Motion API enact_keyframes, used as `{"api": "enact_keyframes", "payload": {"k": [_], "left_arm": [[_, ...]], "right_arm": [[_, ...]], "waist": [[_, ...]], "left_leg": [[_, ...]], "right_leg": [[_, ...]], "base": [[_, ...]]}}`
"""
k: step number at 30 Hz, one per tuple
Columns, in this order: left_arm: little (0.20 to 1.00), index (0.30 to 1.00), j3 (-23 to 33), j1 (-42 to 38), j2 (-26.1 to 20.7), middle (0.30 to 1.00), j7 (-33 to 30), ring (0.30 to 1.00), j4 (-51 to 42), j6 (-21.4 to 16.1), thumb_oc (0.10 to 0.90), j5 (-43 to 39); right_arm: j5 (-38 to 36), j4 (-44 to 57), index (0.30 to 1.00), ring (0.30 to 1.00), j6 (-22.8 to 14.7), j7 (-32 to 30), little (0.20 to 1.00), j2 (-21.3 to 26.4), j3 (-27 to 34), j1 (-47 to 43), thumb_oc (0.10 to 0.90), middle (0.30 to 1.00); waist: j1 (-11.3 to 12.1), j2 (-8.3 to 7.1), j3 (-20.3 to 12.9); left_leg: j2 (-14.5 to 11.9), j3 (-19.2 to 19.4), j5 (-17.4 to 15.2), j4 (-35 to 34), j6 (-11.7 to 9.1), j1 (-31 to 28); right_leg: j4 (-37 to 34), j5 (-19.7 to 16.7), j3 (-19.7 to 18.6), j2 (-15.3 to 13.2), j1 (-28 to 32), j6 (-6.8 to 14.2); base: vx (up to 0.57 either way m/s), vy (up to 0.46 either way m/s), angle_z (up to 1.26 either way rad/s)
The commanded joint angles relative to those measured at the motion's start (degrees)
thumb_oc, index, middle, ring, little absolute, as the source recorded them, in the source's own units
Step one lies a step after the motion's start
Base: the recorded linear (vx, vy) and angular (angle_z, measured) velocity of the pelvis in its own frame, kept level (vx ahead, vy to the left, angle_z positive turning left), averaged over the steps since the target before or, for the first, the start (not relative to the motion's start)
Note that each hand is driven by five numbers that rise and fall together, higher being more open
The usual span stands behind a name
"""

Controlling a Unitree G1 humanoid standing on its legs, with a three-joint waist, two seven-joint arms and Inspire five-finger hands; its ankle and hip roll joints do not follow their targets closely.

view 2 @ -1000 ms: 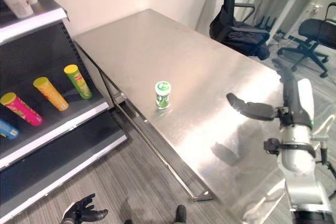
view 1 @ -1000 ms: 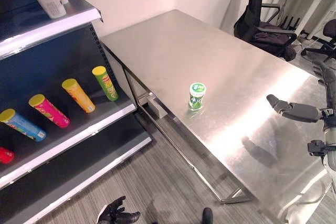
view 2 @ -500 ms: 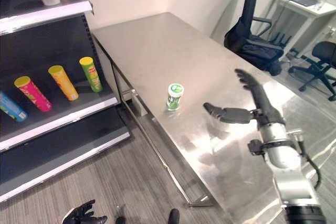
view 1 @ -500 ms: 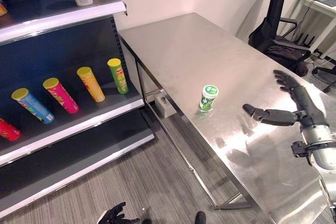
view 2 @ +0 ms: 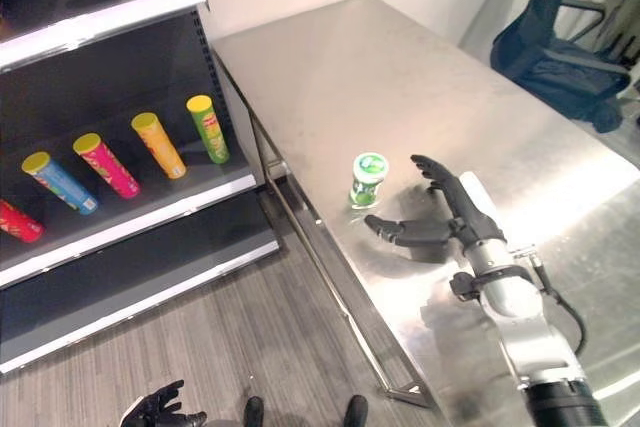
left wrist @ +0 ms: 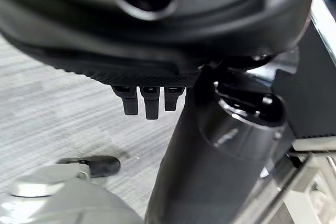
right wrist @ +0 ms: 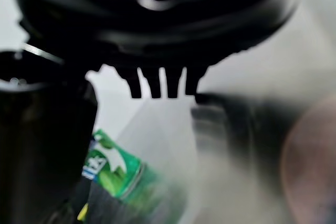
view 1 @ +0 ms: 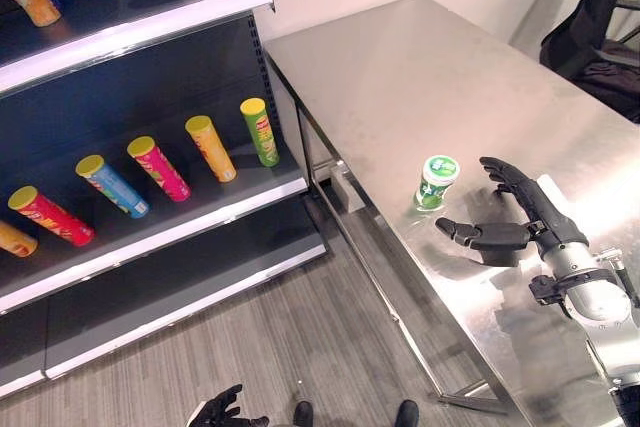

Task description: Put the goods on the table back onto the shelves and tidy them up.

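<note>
The left hand (view 1: 222, 409) hangs low by the floor, fingers loose. On the counter (view 1: 400, 77), the right hand (view 1: 500, 227) is spread apart just short of the upright green tub (view 1: 436, 181), not touching, so this looks like the reach. Next, close on it. The tub stands near the counter's left edge; open floor lies between it and the shelves (view 1: 150, 237), where tubes (view 1: 210, 147) stand.

A small green canister (view 1: 436, 183) with a white-and-green lid stands upright on the steel worktop (view 1: 420, 77), near its front edge. It sits just beyond the right hand (view 1: 512, 221), in front of the opening between the spread thumb and straight fingers, close to the fingertips and apparently not touching them. The shelves (view 1: 150, 237) stand well off to the hand's left.
</note>
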State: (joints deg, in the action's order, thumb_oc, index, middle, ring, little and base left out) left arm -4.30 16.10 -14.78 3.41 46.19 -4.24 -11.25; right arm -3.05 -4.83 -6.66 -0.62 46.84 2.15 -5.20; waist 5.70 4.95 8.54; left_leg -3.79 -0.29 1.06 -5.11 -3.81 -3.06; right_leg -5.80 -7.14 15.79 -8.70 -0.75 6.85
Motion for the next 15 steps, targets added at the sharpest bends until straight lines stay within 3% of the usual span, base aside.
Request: {"api": "enact_keyframes", "payload": {"k": [1,15], "left_arm": [[0.900,0.900,-0.2,-2.5,-3.9,0.900,-0.4,0.900,-0.8,-2.5,0.800,-1.3],[0.900,0.900,-0.6,-2.4,-4.0,0.900,-1.1,0.900,-1.1,-2.3,0.800,-1.8]], "right_arm": [[-0.2,1.4,0.900,0.900,-3.1,-4.1,0.900,3.6,0.2,-8.5,0.800,0.900],[0.2,-1.8,0.900,0.900,-2.8,-6.1,0.900,2.7,-3.6,-13.9,0.800,0.900]], "waist": [[1.0,-4.17,-1.0],[3.0,-4.75,-0.5]], "left_leg": [[1.7,1.8,0.8,0.1,-1.5,3.7],[2.0,0.4,1.0,0.1,-1.3,4.9]], "right_leg": [[0.8,3.4,2.5,-3.3,4.3,3.3],[0.8,3.8,4.3,-3.3,4.1,3.4]], "base": [[0.04,-0.013,0.11],[0.01,-0.001,0.07]]}}
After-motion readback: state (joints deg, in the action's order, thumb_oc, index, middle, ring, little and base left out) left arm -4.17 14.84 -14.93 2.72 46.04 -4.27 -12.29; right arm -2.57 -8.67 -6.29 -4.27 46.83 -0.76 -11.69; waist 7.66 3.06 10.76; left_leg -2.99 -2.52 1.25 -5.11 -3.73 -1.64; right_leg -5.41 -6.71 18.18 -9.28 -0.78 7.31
